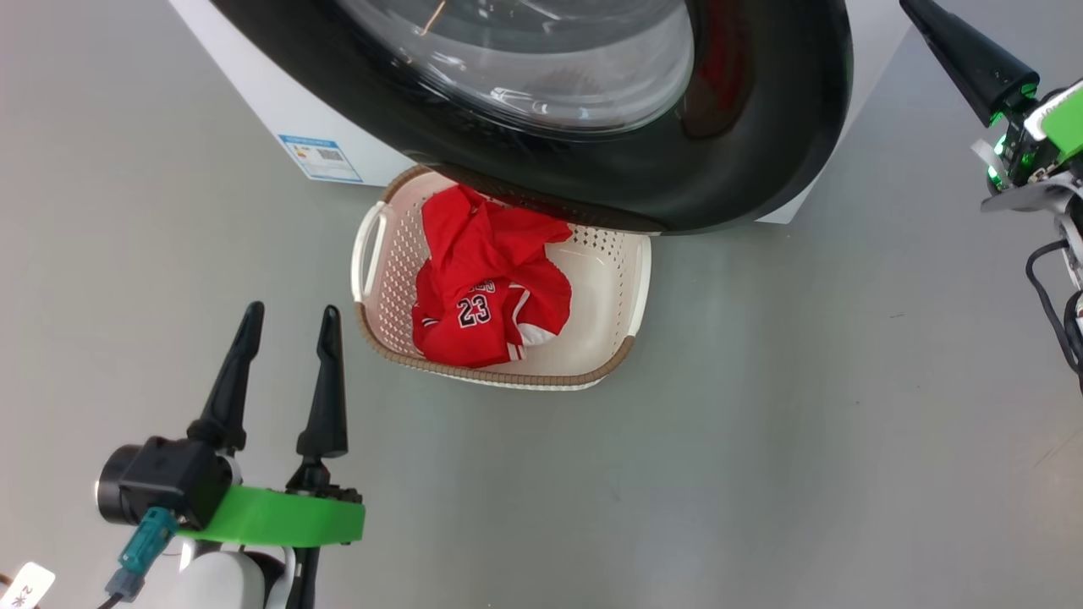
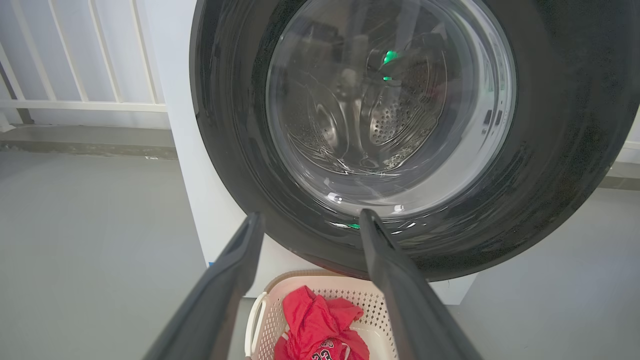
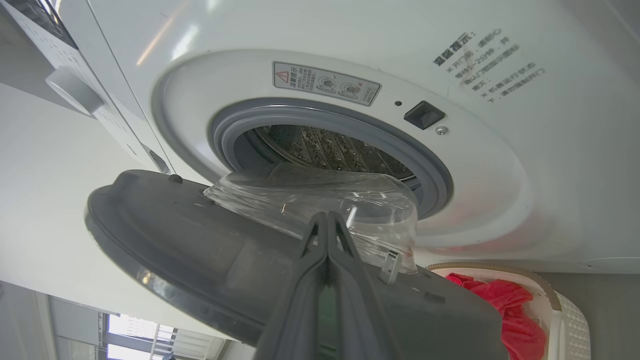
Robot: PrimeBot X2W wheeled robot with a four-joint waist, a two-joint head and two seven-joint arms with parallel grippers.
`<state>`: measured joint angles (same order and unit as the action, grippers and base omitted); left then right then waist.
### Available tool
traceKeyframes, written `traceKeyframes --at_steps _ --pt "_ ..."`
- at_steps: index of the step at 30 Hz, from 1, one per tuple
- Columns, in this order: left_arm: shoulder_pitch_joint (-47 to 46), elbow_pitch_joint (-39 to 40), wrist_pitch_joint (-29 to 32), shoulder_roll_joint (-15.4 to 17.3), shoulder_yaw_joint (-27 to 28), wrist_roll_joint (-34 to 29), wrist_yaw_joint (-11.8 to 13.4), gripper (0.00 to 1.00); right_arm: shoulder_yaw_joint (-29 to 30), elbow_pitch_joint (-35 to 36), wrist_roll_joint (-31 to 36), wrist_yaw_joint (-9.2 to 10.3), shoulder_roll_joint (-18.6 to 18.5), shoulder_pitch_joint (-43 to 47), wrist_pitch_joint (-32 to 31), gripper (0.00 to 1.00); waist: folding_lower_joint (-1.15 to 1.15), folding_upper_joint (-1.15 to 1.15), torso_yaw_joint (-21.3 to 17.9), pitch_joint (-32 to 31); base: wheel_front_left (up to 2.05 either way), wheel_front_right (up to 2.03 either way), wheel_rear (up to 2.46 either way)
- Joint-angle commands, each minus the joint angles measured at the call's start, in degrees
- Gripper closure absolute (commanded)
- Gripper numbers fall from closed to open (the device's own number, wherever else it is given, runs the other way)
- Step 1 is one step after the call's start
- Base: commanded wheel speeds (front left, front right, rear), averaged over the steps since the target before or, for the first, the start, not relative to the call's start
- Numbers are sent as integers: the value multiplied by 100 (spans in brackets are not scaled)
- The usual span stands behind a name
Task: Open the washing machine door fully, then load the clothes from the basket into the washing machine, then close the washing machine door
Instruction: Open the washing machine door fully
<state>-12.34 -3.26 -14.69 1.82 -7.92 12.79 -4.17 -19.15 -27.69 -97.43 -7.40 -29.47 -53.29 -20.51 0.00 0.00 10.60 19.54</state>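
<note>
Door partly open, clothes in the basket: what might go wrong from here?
1. The washing machine door overhangs the far end of the basket; reaching for the clothes with the open left claw might knock it.
2. The shut right claw points along the door's grey inner face by the glass bowl; a push from there may slip off the glass and leave the door short of fully open.

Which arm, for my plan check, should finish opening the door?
Right. The right gripper, shut, sits at the washing machine door's inner face; the left gripper hovers open by the basket.
</note>
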Motion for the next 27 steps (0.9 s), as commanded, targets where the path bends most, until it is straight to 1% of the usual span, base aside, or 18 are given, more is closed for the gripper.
traceKeyframes --at_steps 1,11,27 --pt "-117 168 -31 106 159 41 77 0 22 45 -24 -9 7 -113 -94 100 0 0 33 19 0 0 0" --pt "-156 210 -31 106 106 116 133 0 -36 -348 105 -9 221 -472 -562 100 0 0 138 150 0 0 0" --pt "-153 194 -31 106 108 158 177 0 -120 -412 222 -9 452 -443 -1063 100 0 0 169 127 0 0 0"
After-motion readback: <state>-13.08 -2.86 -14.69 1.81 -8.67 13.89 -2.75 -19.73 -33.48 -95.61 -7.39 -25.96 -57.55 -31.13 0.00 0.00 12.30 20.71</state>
